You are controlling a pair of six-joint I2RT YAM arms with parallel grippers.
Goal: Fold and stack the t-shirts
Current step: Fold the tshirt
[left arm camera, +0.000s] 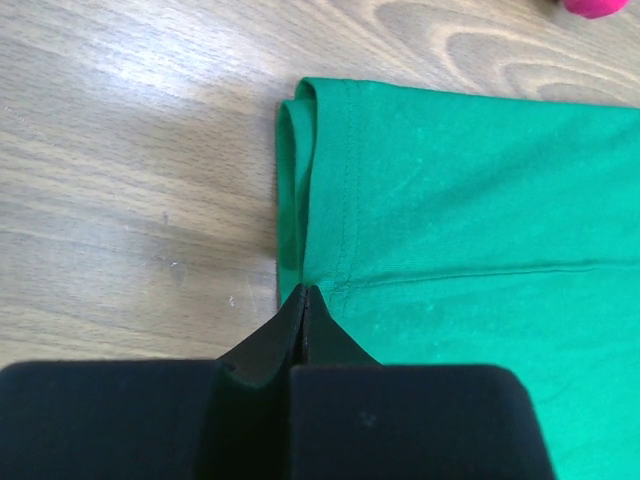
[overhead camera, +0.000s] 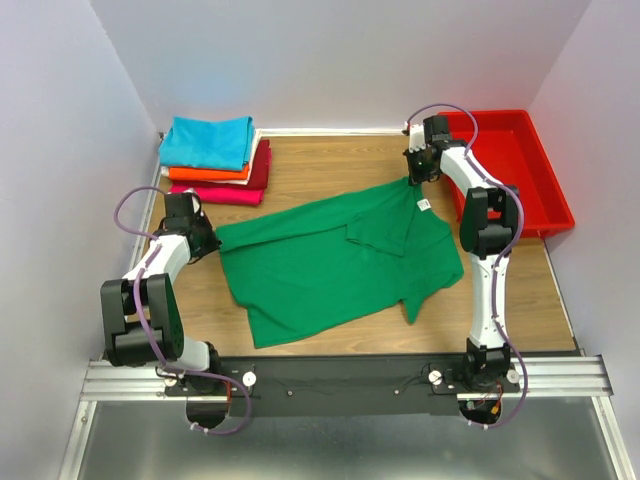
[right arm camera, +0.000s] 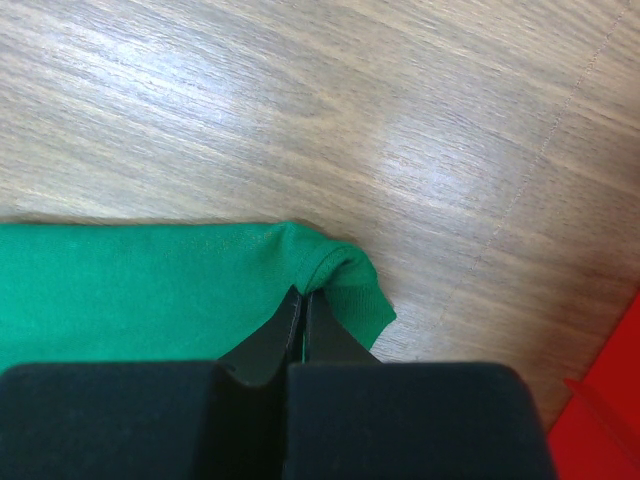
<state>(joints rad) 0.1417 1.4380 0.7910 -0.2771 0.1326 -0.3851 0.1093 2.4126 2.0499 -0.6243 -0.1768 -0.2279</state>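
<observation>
The large green t-shirt (overhead camera: 330,265) lies spread and partly folded in the middle of the table, its white neck label (overhead camera: 423,204) near the far right. My left gripper (overhead camera: 207,240) is shut on the shirt's left edge; the left wrist view shows the fingertips (left arm camera: 303,293) pinched together on the hemmed bottom edge (left arm camera: 315,180). My right gripper (overhead camera: 413,180) is shut on the shirt's far right corner; the right wrist view shows the tips (right arm camera: 305,293) pinching a ribbed fold of green cloth (right arm camera: 350,280). Folded turquoise (overhead camera: 208,140), orange (overhead camera: 205,174), dark red (overhead camera: 262,165) and magenta (overhead camera: 215,194) shirts are stacked at the back left.
A red plastic tray (overhead camera: 548,190) stands at the back right, beside the right arm; its corner shows in the right wrist view (right arm camera: 612,400). White walls close in the table on three sides. A bit of the magenta shirt (left arm camera: 600,6) shows at the top of the left wrist view.
</observation>
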